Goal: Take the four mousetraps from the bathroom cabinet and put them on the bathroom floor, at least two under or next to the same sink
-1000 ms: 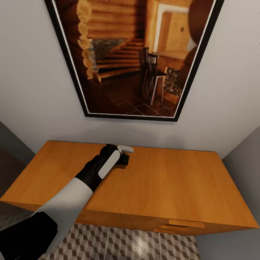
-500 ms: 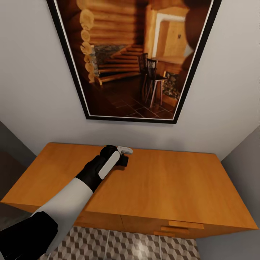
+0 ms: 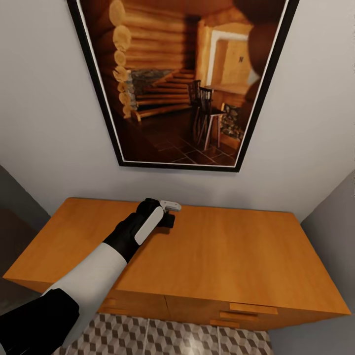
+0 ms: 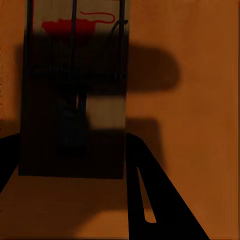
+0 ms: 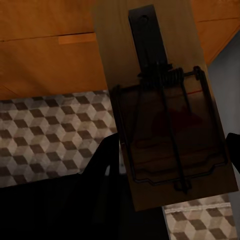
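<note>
Wooden cabinet [image 3: 222, 261] top sits lower than before: head tipped up, arm not moved. Left gripper [image 4: 75, 200] open around mousetrap [image 4: 75, 90] on cabinet. Right gripper [image 5: 165, 200] clamps second mousetrap [image 5: 160, 110] above tiled floor [image 5: 50, 135] beside cabinet.

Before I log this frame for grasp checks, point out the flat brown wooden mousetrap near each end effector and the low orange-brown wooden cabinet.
Left mousetrap [image 4: 102, 112]: left wrist view, pale board middle.
Right mousetrap [image 5: 165, 135]: right wrist view, board under wire frame.
Cabinet [image 3: 231, 261]: head view, flat top.
</note>
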